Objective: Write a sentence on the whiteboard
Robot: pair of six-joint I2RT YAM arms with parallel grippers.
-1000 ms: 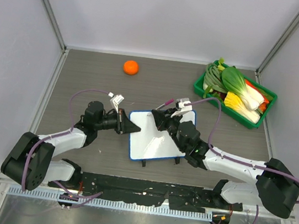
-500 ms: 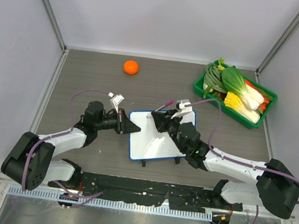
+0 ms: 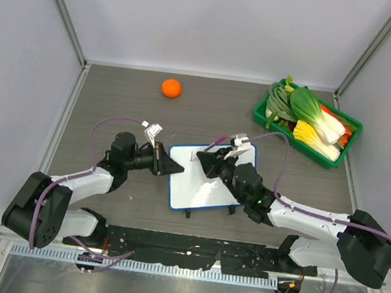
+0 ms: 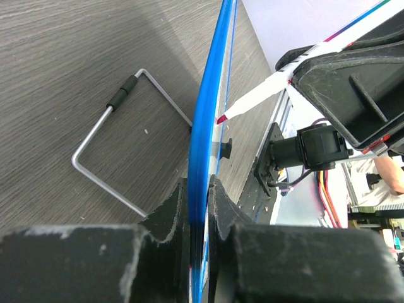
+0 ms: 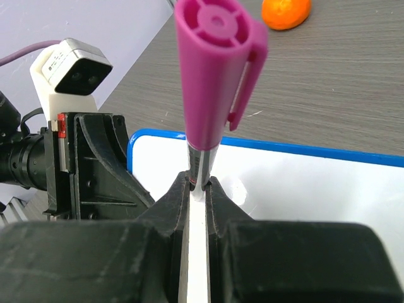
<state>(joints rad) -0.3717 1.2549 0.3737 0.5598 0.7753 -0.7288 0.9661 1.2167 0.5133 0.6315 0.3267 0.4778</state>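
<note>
Blue-framed whiteboard (image 3: 196, 190) stood near the middle of the table (image 3: 115, 99), between the two arms. The left gripper (image 4: 197, 192) was clenched on the frame's left edge. The right gripper (image 5: 197, 189) grasped a pink-capped marker (image 5: 214, 76), its tip at the board's face. An orange (image 3: 172, 88) lay well apart behind.

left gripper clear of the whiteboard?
No, the left gripper is shut on the whiteboard, with the board's blue frame edge pinched in it in the left wrist view.
</note>
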